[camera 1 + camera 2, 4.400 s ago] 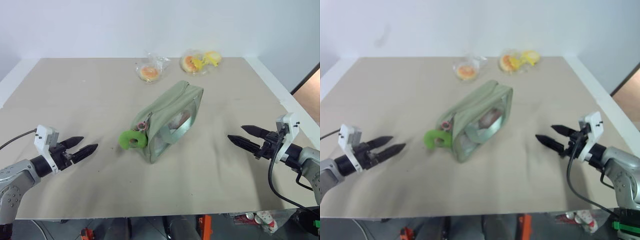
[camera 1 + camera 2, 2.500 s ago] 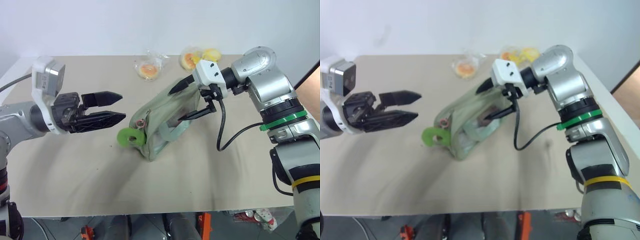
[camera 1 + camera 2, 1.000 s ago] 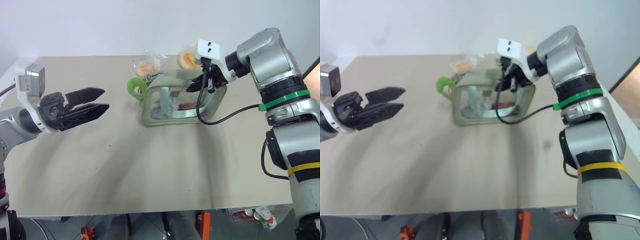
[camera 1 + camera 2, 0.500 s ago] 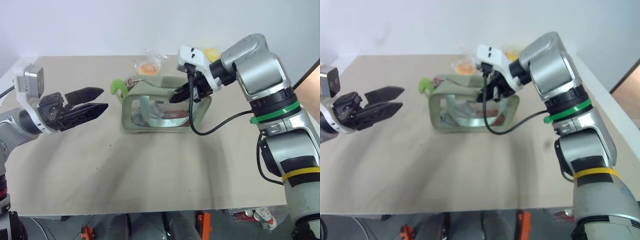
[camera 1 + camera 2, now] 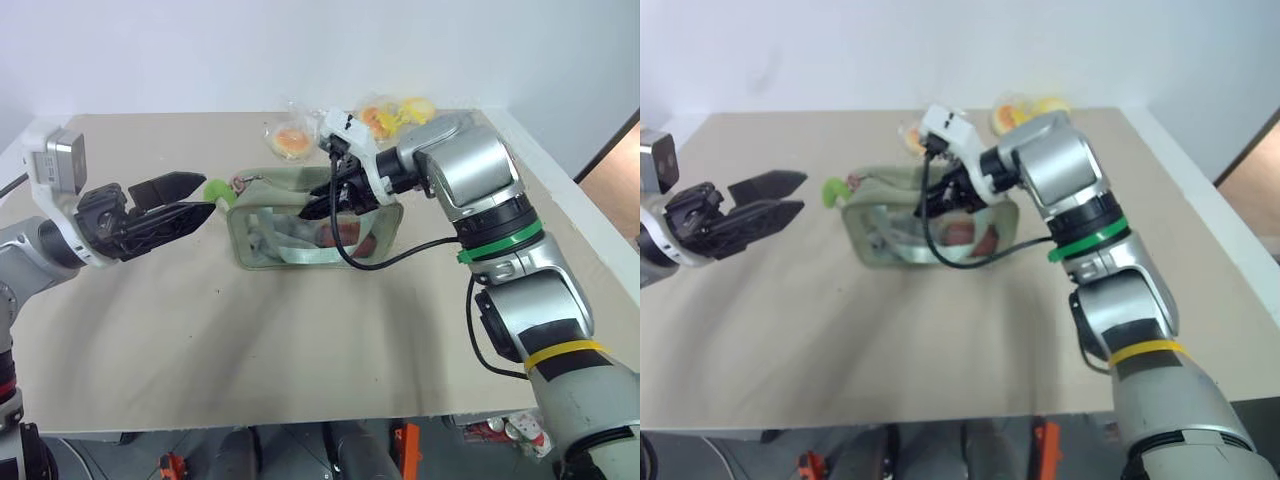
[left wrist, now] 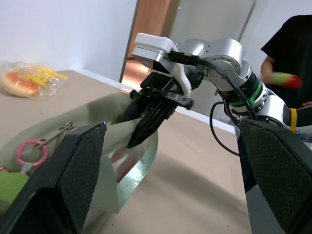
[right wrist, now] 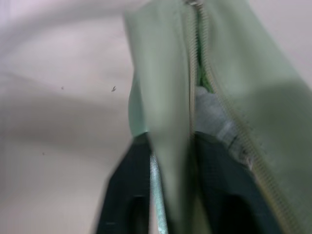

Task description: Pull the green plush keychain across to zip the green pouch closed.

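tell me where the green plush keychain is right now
In the left eye view the green plush keychain sits at the green pouch's left end, just beyond the left gripper's fingertips.

Pouch (image 5: 300, 235) mid-table (image 5: 300, 340); keychain (image 5: 216, 189) at pouch's left end; two snack bags (image 5: 292, 140) behind pouch, near table's far edge.

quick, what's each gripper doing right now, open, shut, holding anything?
Left gripper: open, holding nothing.
Right gripper: jaws astride the green pouch top edge; grip cannot be told.
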Tool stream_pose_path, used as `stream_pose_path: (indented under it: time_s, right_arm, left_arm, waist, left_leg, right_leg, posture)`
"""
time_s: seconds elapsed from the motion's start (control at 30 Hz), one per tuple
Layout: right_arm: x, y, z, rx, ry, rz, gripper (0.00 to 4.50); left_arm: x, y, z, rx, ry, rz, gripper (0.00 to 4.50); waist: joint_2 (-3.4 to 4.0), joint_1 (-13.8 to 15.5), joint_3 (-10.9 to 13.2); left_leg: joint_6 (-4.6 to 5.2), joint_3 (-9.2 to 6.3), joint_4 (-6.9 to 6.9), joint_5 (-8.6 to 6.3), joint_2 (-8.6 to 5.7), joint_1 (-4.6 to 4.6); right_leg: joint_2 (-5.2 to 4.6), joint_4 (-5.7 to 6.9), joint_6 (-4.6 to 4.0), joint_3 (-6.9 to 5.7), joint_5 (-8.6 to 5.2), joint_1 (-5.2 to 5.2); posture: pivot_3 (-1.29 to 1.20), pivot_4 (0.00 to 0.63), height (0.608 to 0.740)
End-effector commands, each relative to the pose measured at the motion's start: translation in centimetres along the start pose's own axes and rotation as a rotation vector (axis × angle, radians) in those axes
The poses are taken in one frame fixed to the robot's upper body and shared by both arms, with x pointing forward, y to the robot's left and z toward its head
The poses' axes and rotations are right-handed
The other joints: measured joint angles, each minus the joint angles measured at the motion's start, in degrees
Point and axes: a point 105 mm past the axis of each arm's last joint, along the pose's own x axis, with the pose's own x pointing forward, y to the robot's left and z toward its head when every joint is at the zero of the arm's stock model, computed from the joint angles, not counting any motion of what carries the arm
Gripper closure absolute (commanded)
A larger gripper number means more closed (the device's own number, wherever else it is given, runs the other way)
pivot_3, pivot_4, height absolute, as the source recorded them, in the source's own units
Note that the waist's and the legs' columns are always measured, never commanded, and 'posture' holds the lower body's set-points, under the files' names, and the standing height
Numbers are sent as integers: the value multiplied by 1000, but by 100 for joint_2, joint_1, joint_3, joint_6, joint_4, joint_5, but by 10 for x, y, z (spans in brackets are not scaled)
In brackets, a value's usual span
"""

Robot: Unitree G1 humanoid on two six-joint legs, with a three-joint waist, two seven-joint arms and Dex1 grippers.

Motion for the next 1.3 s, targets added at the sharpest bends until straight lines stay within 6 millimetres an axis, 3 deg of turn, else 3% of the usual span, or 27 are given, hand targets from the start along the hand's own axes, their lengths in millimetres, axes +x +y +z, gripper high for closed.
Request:
stream_pose_path:
  time_s: [0.03,0.1,0.27,0.33,0.5,0.7,0.9,1.3]
  right_arm:
    - [-44,14,35,-87,-169,113,1701]
    - [-59,23,36,-100,-191,188,1057]
    - [-112,31,40,-217,-340,212,1057]
    - [-122,29,32,-220,-344,188,1057]
    - [-132,1,-20,-233,-222,-44,1057]
    - [-130,-14,-55,-177,-200,-185,1057]
    - [-118,-20,-66,-137,-218,-226,1057]
    - [-88,-35,-93,-119,-154,-269,1057]
  left_arm:
    - [1,-5,10,35,-30,-21,0]
    - [1,-4,11,28,-38,-16,0]
    - [-8,9,23,-25,-160,41,0]
    - [-13,15,26,-46,-193,70,0]
    - [-24,26,17,-86,-187,138,0]
    - [-27,25,-6,-94,-67,144,0]
    - [-22,17,-21,-60,69,96,0]
    - [-13,9,-18,3,127,34,0]
  waist:
    - [0,29,1]
    - [1,48,1]
    - [0,48,1]
    - [0,48,1]
    - [-5,36,-2]
    - [-1,15,1]
    - [-2,21,1]
    - [-1,27,1]
  left_leg:
    - [0,0,1,0,-2,-3]
    - [0,-1,2,0,-7,-7]
    - [0,-1,0,-2,-6,-7]
    - [0,-4,0,-2,-5,-6]
    - [0,1,3,-2,-5,3]
    - [1,18,3,-1,-5,5]
    - [1,20,5,-1,-7,4]
    - [1,21,4,-1,-6,4]
  right_leg:
    - [-1,-1,2,1,-1,0]
    - [-4,-2,7,4,-4,1]
    - [-5,-5,11,3,-13,2]
    - [-3,-4,11,0,-13,2]
    - [-3,-4,9,5,-14,9]
    - [0,-3,-1,22,-13,2]
    - [-1,-4,-2,27,-14,3]
    - [0,-5,-1,29,-14,3]
  posture:
    - [0,150,740]
    - [0,150,740]
    - [0,150,740]
    - [0,150,740]
    - [0,150,740]
    - [0,150,740]
    - [0,150,740]
    - [0,150,740]
